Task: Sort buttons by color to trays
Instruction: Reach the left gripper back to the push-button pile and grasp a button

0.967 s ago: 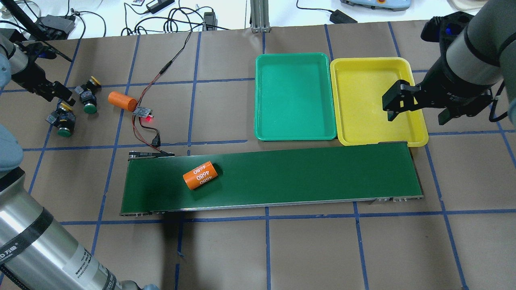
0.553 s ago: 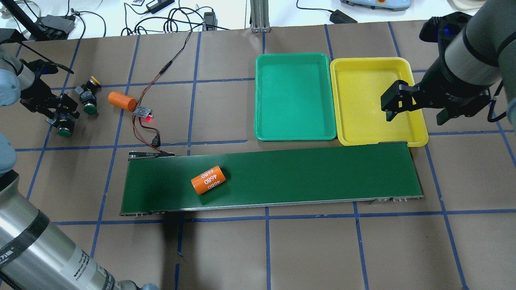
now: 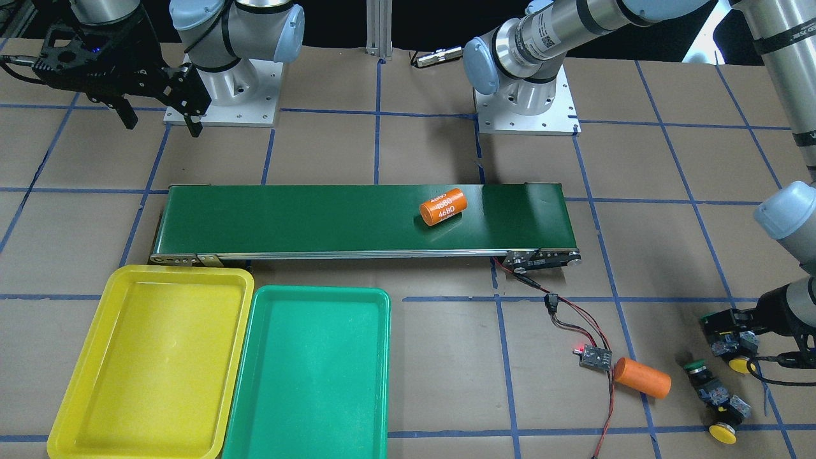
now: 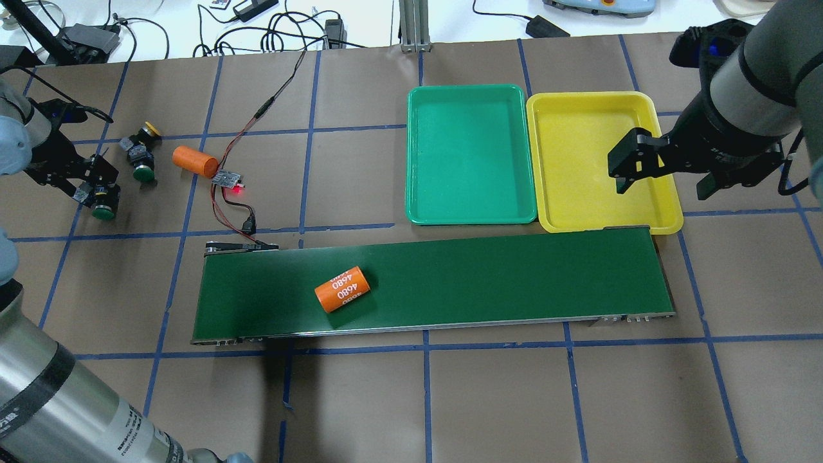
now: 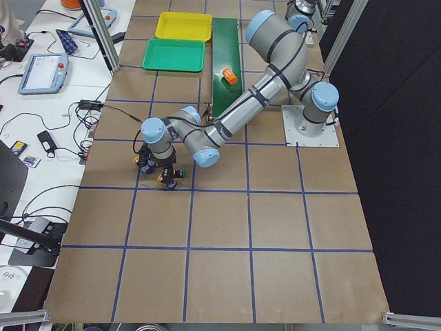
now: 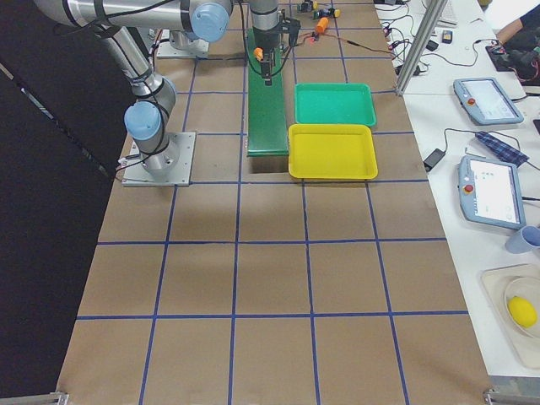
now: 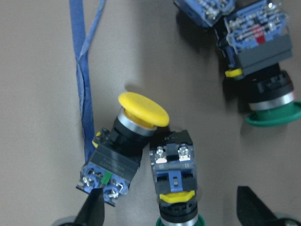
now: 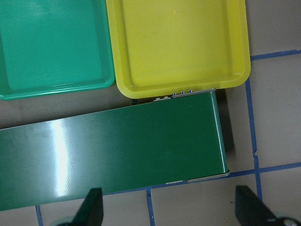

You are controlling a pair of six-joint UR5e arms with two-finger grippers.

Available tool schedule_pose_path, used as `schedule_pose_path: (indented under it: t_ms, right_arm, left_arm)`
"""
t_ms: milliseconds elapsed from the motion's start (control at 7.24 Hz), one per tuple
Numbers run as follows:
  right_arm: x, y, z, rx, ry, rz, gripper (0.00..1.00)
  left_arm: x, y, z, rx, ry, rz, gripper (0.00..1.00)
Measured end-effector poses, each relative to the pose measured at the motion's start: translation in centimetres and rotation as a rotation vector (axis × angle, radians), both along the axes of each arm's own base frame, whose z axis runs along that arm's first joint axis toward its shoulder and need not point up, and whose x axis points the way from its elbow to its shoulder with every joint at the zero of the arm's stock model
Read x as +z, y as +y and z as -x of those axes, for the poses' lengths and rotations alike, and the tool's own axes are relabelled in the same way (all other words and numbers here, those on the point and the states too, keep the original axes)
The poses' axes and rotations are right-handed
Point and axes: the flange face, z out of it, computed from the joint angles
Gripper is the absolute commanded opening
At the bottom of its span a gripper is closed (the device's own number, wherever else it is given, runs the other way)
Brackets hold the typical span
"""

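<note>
Seen from across the room, the brown paper-covered bench (image 3: 408, 146), gridded with blue tape, carries a long dark-green conveyor belt (image 3: 306, 217) across its middle. An orange cylinder marked 4680 (image 3: 443, 206) lies on the belt. Nearer the camera, the shallow bright yellow plastic tray (image 3: 153, 357) and the shallow green plastic tray (image 3: 312, 376) sit rim to rim. Well apart from them, at the bench's other end, the inner green-capped button (image 3: 695, 368) and inner yellow-capped button (image 3: 723, 434) lie body to body. The outer yellow-capped button (image 3: 739, 365) lies beneath the left gripper (image 3: 730, 341). A plain orange cylinder (image 3: 642, 377) rests beside a small circuit board with a red light (image 3: 595, 358).

From overhead, the outer green-capped button (image 4: 103, 209) shows just below the left gripper, close to the bench's left edge. The right gripper (image 4: 662, 185) hovers over the yellow tray's right rim, spread and holding nothing. A broad stretch of brown paper runs between the belt and the robot's side. Beyond the far edge, tangled black cables (image 4: 270, 29) lie on a white surface.

In the left side view, a white side table (image 5: 62, 158) borders the edge nearest the buttons.

In the right side view, grey teach pendants (image 6: 488, 190) lie on a white table alongside the trays.

The left wrist view shows the gripper's fingers (image 7: 89, 214) spread wide, with both outer buttons between them. One fingertip is at the yellow-capped one's switch body. The other is apart from both.

In the right wrist view, spread fingertips (image 8: 89, 209) frame the belt's end and both trays' corners.
</note>
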Motion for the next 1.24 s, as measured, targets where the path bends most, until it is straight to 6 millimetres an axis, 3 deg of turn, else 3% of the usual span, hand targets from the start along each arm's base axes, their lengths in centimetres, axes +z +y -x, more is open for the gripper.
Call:
schedule_pose_path:
  t_ms: [138, 276, 414, 553, 829, 967, 1243]
  right_arm:
    - [0.4, 0.1, 0.0, 0.000, 0.001, 0.012, 1.00]
    - [0.7, 0.4, -0.1, -0.001, 0.003, 0.023, 1.00]
    - [0.8, 0.5, -0.1, 0.000, 0.005, 0.027, 1.00]
    - [0.9, 0.6, -0.1, 0.000, 0.005, 0.028, 1.00]
    - [0.9, 0.5, -0.3, 0.003, -0.024, 0.037, 1.00]
    - [1.0, 0.4, -0.7, 0.006, -0.056, 0.048, 1.00]
    - [1.1, 0.3, -0.9, 0.008, -0.083, 0.056, 1.00]
  left_arm:
    - [-0.5, 0.3, 0.3, 0.019, 0.003, -0.006, 0.94]
    - [-1.1, 0.4, 0.4, 0.036, 0.004, -0.007, 0.69]
    - [-1.7, 0.4, 0.4, 0.044, 0.003, -0.004, 0.28]
    - [-2.0, 0.3, 0.4, 0.045, 0.000, -0.001, 0.00]
    - [-1.2, 0.3, 0.4, 0.045, -0.008, 0.005, 0.00]
    - [0.3, 0.3, 0.7, 0.043, -0.009, 0.005, 0.00]
    - [5.9, 1.5, 3.3, 0.046, -0.007, 0.002, 0.00]
